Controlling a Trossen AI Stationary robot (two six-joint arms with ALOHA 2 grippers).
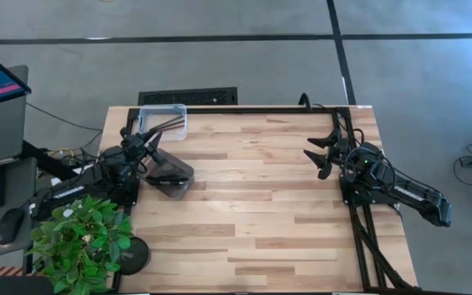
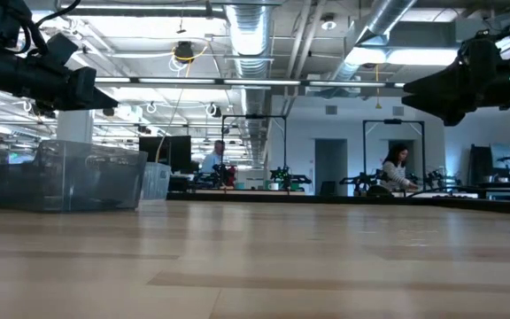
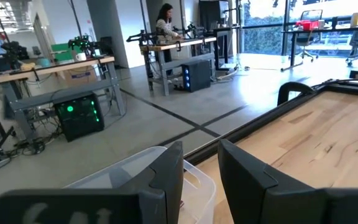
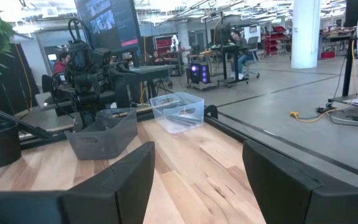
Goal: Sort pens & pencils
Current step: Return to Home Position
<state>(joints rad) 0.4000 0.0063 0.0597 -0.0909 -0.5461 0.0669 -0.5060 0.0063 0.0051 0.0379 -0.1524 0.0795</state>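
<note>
At the near left corner stands a plant [image 1: 80, 242], just beside the left arm's base. The left hand [image 1: 150, 146] hangs over the left edge of the surface [image 1: 260, 205], above the gap between two bins; its fingers [image 3: 166, 180] stand only a narrow slit apart and pinch nothing. Just beyond it, at the far left corner, sits the clear bin [image 1: 164, 121], with the thin dark pencils [image 1: 165, 123] lying slantwise inside it. Just nearer than the clear bin, and apart from it, is the dark bin [image 1: 170, 174]; its inside is too dark to make out the pens. The middle of the surface is bare wood. At the right edge the right hand [image 1: 316, 158] points left across the boards, raised off them, its fingers [image 4: 123, 180] spread wide, holding and touching nothing, well apart from both bins.
</note>
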